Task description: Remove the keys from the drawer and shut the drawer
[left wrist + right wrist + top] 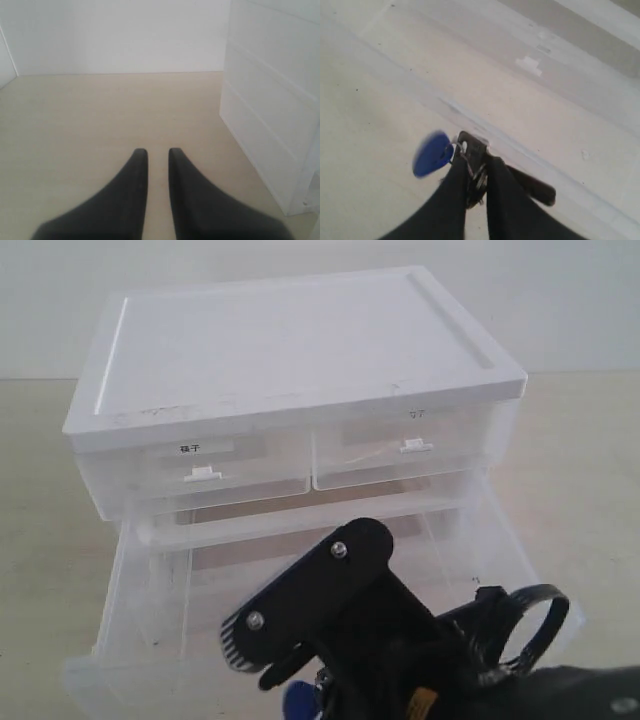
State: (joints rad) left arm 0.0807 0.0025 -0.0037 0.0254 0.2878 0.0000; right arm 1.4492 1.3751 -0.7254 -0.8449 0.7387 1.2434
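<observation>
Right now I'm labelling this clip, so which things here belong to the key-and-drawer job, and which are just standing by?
Job in hand:
- the keys, clamped in the right tool
- the open middle drawer

Standing by:
- the two small labelled drawers
- the left tool, holding nothing over the table

Open drawer (150, 600) juts forward; bare table (100, 110) lies free beside the cabinet (270, 100)

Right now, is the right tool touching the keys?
Touching. The right wrist view shows the right tool closed on the keys, with metal pinched between its fingers and the blue tag sticking out beside them.
</observation>
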